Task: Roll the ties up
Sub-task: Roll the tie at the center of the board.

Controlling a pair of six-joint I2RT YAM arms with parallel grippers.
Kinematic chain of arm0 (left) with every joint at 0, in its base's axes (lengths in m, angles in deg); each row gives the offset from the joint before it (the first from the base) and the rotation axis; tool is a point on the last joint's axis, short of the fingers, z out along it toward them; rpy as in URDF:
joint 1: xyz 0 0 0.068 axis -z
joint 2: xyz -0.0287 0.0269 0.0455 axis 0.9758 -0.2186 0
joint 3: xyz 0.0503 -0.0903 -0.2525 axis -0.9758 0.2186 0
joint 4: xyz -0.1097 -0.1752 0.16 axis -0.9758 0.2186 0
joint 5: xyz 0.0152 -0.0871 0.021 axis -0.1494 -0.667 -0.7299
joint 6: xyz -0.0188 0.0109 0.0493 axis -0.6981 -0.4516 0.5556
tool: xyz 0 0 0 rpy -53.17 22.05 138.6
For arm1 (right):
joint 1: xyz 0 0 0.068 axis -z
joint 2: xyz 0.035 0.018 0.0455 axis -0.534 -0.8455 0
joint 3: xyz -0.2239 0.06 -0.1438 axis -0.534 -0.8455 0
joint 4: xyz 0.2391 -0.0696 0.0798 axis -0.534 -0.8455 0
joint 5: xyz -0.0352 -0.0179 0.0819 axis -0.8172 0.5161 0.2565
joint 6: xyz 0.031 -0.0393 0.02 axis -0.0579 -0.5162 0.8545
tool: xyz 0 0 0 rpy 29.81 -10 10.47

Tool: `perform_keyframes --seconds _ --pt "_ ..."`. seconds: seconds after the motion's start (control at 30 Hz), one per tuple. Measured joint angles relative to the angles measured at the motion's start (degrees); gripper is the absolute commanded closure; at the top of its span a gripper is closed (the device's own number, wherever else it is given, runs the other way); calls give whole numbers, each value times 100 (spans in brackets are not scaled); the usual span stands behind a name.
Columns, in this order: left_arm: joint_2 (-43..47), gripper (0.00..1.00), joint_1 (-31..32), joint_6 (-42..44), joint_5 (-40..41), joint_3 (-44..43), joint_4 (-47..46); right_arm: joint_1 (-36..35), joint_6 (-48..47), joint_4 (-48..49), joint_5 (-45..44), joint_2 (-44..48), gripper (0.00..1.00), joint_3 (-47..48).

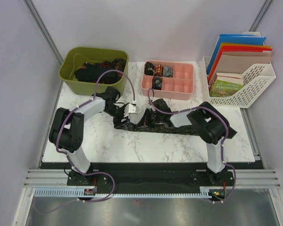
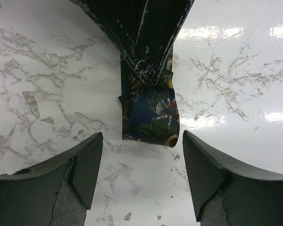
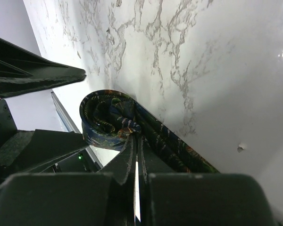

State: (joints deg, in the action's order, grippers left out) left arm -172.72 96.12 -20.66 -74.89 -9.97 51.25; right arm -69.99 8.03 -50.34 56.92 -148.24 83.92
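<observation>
A dark tie with a leaf pattern (image 1: 181,128) lies stretched across the middle of the marble table. My right gripper (image 3: 135,136) is shut on its left end, which is curled into a small loop (image 3: 106,120). In the top view the right gripper (image 1: 146,122) faces my left gripper (image 1: 126,124). The left gripper (image 2: 142,141) is open and empty, low over the marble. The pinched tie end (image 2: 152,113) hangs just ahead of its fingertips, not touching them. The right gripper's dark fingers (image 2: 146,42) come down from the top of the left wrist view.
A green bin (image 1: 70,70) at the back left holds more dark ties. A pink compartment tray (image 1: 181,87) behind the arms holds a few rolled ties (image 1: 156,70). A white file rack (image 1: 254,87) with folders and books stands at the back right.
</observation>
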Motion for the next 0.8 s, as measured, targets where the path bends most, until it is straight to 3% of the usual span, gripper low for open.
perform_keyframes --seconds 0.1,0.33,0.53,0.7,0.77,0.8 --pt "-96 27 157 46 55 2 -55 0 -46 -103 2 0 100 61" --pt "-216 46 483 48 313 57 -131 2 -114 -201 2 7 100 114" --pt "-260 52 485 74 496 144 -247 2 -210 -256 -17 76 100 136" --pt "-260 52 485 105 533 153 -269 9 -295 -330 -24 76 100 192" --pt "-260 47 485 107 538 153 -271 9 -323 -352 -24 76 100 205" --pt "-260 40 485 107 540 153 -271 9 -354 -372 -28 76 100 214"
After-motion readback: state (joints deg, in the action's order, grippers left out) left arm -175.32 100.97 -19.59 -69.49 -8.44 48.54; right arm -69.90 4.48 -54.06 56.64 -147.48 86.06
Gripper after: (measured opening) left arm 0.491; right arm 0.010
